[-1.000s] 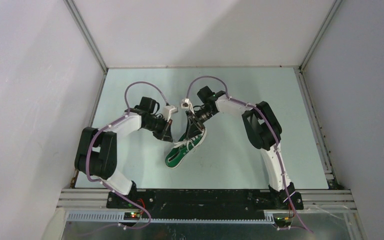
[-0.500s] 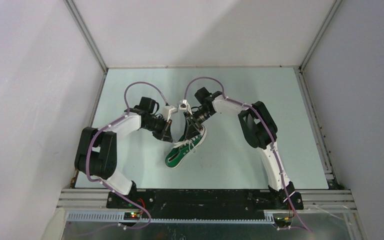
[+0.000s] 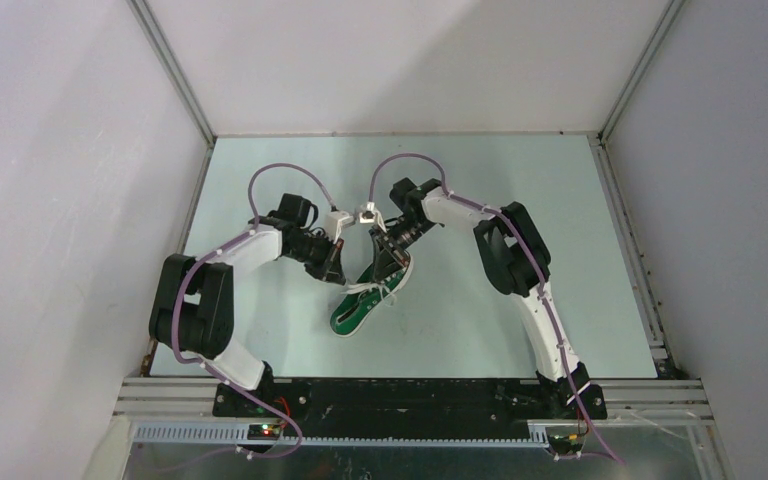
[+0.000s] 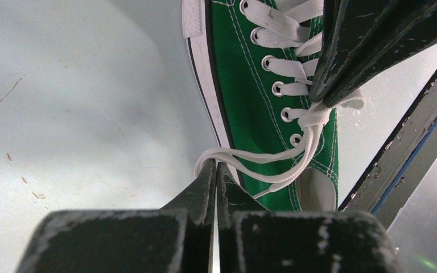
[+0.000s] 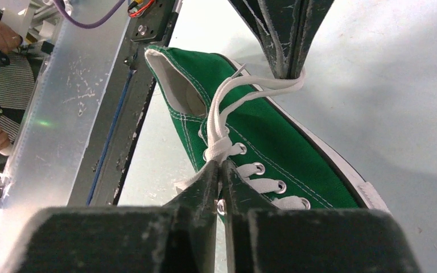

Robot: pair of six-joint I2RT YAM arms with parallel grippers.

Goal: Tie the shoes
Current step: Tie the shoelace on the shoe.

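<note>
Where the two arms are bolted to the black base rail [image 3: 410, 398] at the near edge, that's our starting point. Just beyond it the green shoe [image 3: 365, 298] sits sole-down on the pale table [image 3: 520, 200], a little left of centre. Its heel and dark opening point back toward the bases, and its white toe cap is angled away to the right. Look at those white laces [image 4: 309, 128]: they're threaded through the eyelets, and two strands run out sideways over the flank that faces the left arm. The left gripper [image 4: 215, 166] sits just beside that flank with its fingers pressed fully together. A loop of lace is pinched right at the tips, the strands drawn fairly taut back to the top eyelets. Further out, over the toe end, the right gripper [image 5: 221, 166] reaches in from the far side, pointing down along the lacing. Its fingers are all but closed too, only a sliver between them, clamped on the lace where it leaves the uppermost eyelets. The two grippers are near each other but apart, with lace running between them. Beyond them the table runs on to the grey back wall [image 3: 400, 60].
</note>
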